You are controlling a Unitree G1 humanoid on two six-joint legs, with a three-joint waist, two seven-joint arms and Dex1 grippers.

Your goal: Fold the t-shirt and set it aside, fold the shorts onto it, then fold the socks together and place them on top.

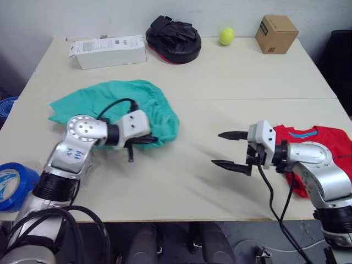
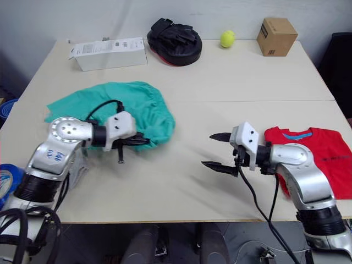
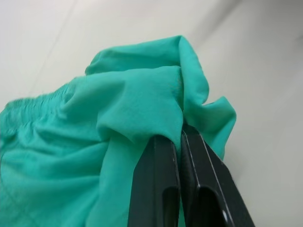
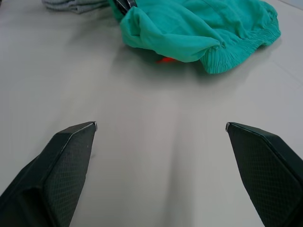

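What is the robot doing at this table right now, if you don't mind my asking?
It is partway through folding laundry. The left claw is shut on a fold of the teal-green shorts, which it holds up over the table. The right claw hangs open above bare tabletop, between the shorts and the red t-shirt, which lies flat at the robot's right. A bit of grey sock lies beside the shorts.

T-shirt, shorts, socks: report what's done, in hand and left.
Done: the t-shirt lies folded at the right. In hand: the left claw is shut on the shorts; the right claw is open over bare table. Left: fold the shorts onto the shirt, then the socks.
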